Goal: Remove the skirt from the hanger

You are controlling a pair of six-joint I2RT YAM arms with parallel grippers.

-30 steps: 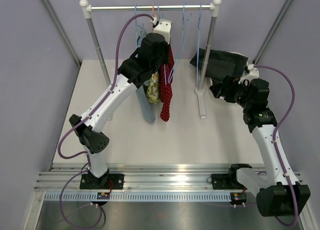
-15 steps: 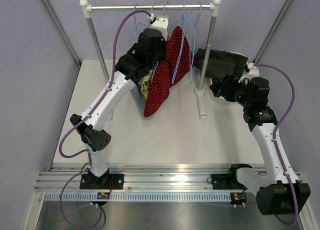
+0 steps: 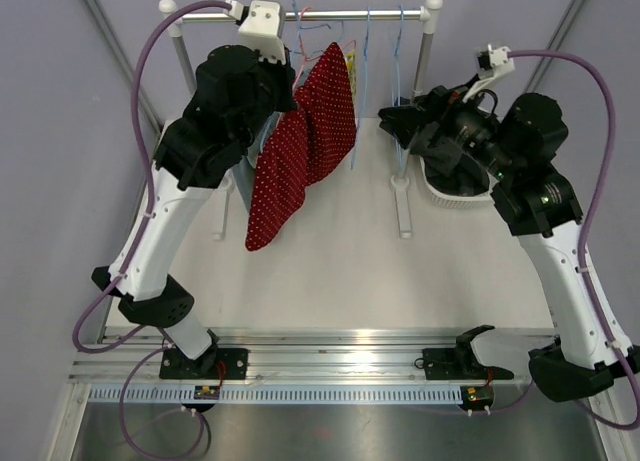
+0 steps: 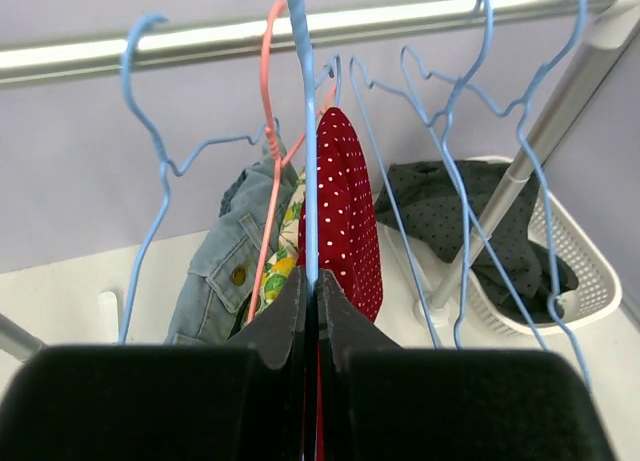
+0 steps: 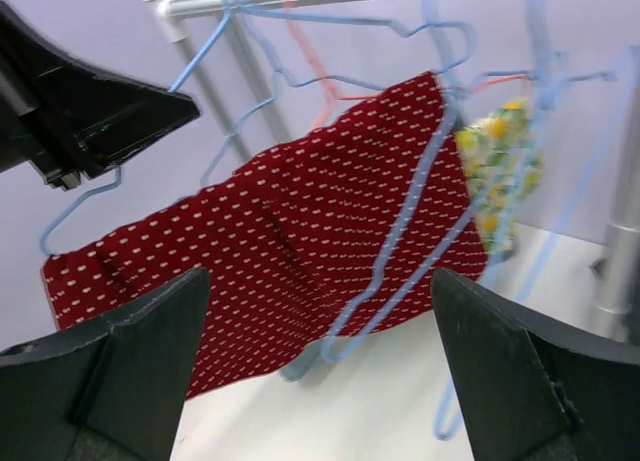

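Where its upper end hung just beyond the left gripper (image 4: 310, 281), which was clamped on the blue hanger (image 4: 309, 131), the red dotted skirt (image 3: 300, 146) slanted, its long axis running down toward that arm's base. The right gripper (image 5: 320, 278) stood wide open, facing it, apart.

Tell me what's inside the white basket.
A dark dotted garment fills the basket and drapes over its rim. Anything beneath it, including the basket's floor, is covered.
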